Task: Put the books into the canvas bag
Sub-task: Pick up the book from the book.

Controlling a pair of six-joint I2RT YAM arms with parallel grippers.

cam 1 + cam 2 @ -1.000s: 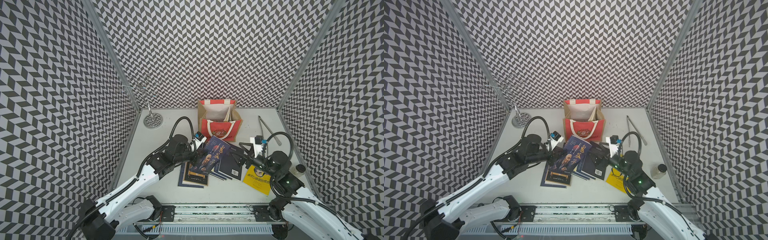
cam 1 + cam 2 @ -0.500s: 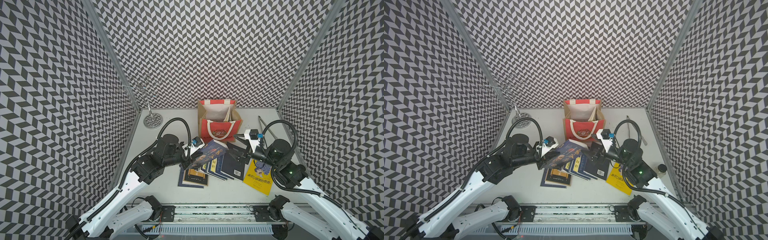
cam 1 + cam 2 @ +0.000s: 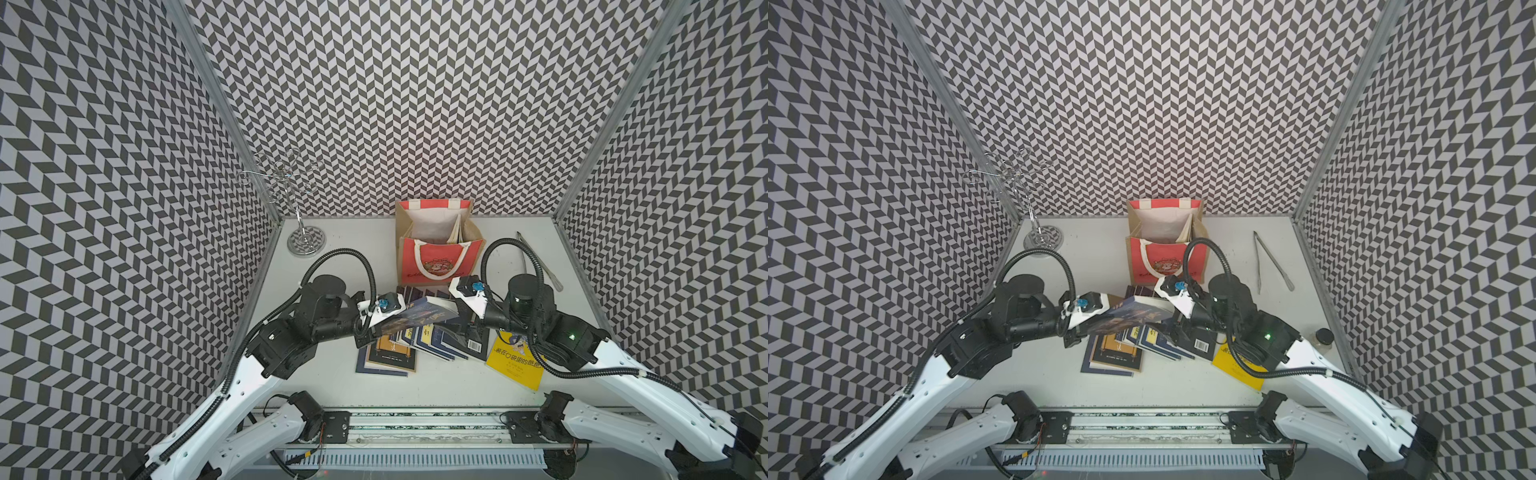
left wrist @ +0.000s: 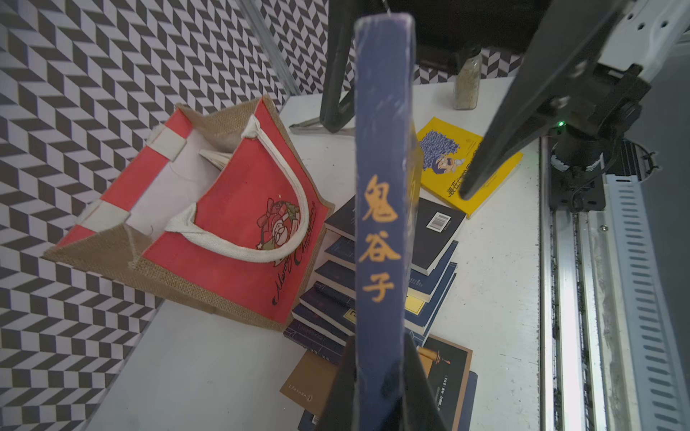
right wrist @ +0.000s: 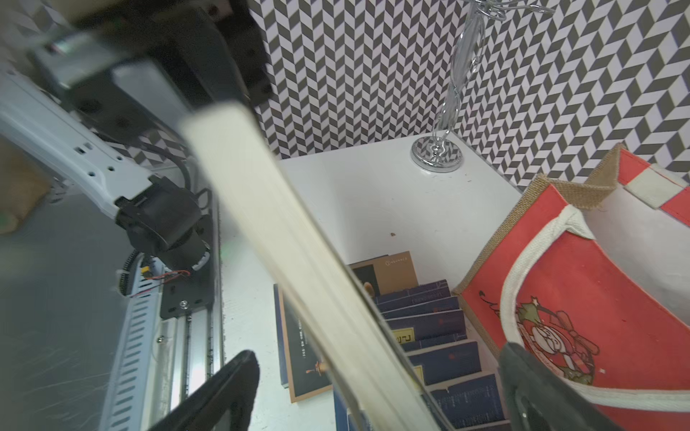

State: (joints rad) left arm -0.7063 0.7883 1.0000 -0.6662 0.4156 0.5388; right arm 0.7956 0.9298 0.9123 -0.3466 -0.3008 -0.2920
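Left wrist: left hand (image 4: 380, 377) clamps navy book (image 4: 381, 186); spread right hand (image 4: 397, 160) straddles it beside canvas bag (image 4: 239, 209).

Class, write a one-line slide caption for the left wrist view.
Left gripper pinches a navy book above the fanned books beside the canvas bag.

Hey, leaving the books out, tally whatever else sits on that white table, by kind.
Red and jute canvas bag with white rope handles: 1
Long metal tongs: 1
Small glass jar with a dark cap: 1
Chrome wire stand on a round base: 1
Total: 4
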